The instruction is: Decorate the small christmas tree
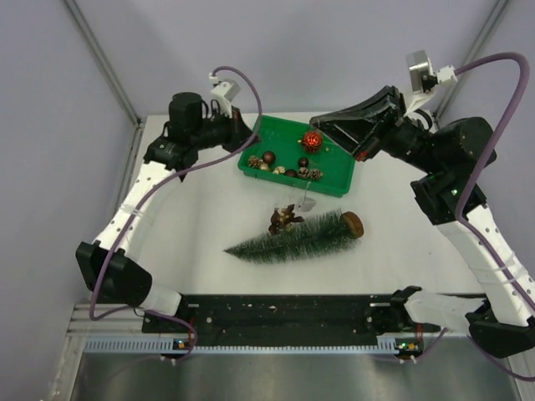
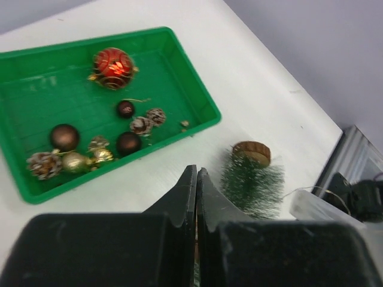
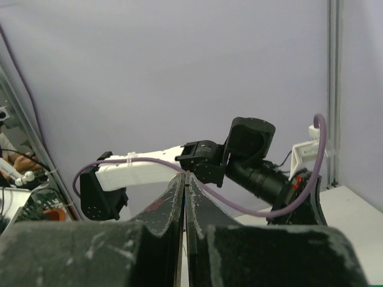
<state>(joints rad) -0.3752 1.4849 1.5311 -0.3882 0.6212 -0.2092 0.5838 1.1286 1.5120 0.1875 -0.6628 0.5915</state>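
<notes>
The small christmas tree [image 1: 292, 238] lies on its side mid-table, tip to the left and wooden disc base [image 1: 353, 224] to the right. Its base end shows in the left wrist view [image 2: 254, 182]. A brown ornament [image 1: 286, 219] rests on its branches. A clear ornament [image 1: 307, 203] hangs on a thin thread just above the tree, and is blurred in the left wrist view [image 2: 311, 206]. My right gripper [image 1: 319, 125] is raised over the green tray [image 1: 292, 182], jaws shut [image 3: 185, 174] on a thin thread. My left gripper [image 1: 244, 138] is shut and empty [image 2: 197, 170] beside the tray.
The tray [image 2: 36, 89] holds a red glitter ball [image 2: 114, 67], brown balls [image 2: 64, 136], gold balls and frosted pinecones [image 2: 42, 164]. Grey walls close in the table at the back and sides. A metal rail runs along the near edge [image 1: 267, 344].
</notes>
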